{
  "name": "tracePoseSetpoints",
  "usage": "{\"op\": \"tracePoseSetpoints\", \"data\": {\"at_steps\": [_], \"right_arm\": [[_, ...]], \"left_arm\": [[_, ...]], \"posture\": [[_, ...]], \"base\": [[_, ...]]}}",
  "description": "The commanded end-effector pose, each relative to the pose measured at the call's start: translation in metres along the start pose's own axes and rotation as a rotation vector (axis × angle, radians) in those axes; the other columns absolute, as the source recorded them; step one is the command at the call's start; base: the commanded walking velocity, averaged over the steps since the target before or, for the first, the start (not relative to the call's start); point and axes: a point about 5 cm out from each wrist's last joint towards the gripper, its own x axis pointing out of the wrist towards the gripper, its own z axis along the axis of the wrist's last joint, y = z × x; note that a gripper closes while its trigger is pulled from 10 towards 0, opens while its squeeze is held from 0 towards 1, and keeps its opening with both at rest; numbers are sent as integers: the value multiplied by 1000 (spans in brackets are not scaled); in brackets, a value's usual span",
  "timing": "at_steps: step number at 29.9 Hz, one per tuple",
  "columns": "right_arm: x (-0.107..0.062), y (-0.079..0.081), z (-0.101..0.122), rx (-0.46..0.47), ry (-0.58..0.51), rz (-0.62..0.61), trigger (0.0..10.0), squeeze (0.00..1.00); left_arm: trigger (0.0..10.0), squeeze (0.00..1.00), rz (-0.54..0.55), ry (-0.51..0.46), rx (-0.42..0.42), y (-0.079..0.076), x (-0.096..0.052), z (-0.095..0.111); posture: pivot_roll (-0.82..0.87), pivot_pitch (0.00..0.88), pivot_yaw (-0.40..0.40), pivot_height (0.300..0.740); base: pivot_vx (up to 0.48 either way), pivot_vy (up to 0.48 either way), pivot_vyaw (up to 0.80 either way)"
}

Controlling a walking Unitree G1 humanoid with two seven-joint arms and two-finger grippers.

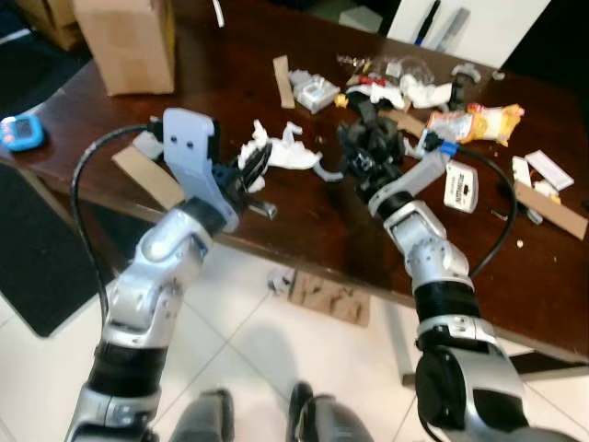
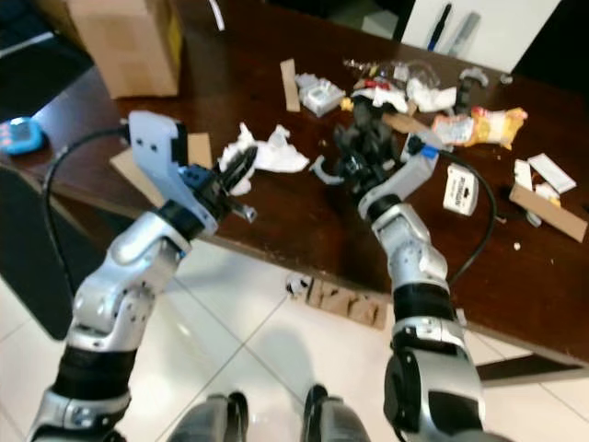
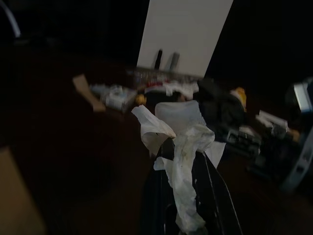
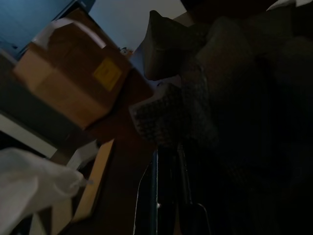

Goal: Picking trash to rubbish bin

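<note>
- Cardboard box sat at far left corner of counter.
- Left gripper was clenched on crumpled white tissue, right of the box, near counter's front edge.
- Right gripper lay right of the tissue, fingers closed around dark netted trash.
- Orange snack wrapper lay further right w/ other litter.

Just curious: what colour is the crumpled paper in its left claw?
White crumpled paper, clearest in the left wrist view.
</note>
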Motion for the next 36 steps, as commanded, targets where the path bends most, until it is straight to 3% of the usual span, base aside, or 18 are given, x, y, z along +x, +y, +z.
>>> {"op": "tracePoseSetpoints", "data": {"at_steps": [1,22,26,32,36], "right_arm": [[-5,-9,0,-11,-6,-30,10000,0],[-17,-31,6,-67,-29,-129,10000,0],[-17,-32,6,-73,-31,-137,10000,0],[-17,-33,5,-98,-21,-154,10000,0],[-18,-37,5,-112,-16,-191,10000,0]], "left_arm": [[10000,0,-27,41,-21,-10,-1,-10],[10000,0,-83,190,-48,-22,-5,-55],[10000,0,-65,239,-65,-19,-10,-73],[10000,0,13,382,-37,-6,-28,-115],[10000,0,99,565,-14,8,-60,-161]], "posture": [[166,135,-56,740],[108,115,-24,740],[104,111,-23,740],[97,106,-24,740],[94,108,-23,740]], "base": [[-480,0,0],[-480,0,0],[-336,0,0],[0,0,-615],[0,0,-800]]}}
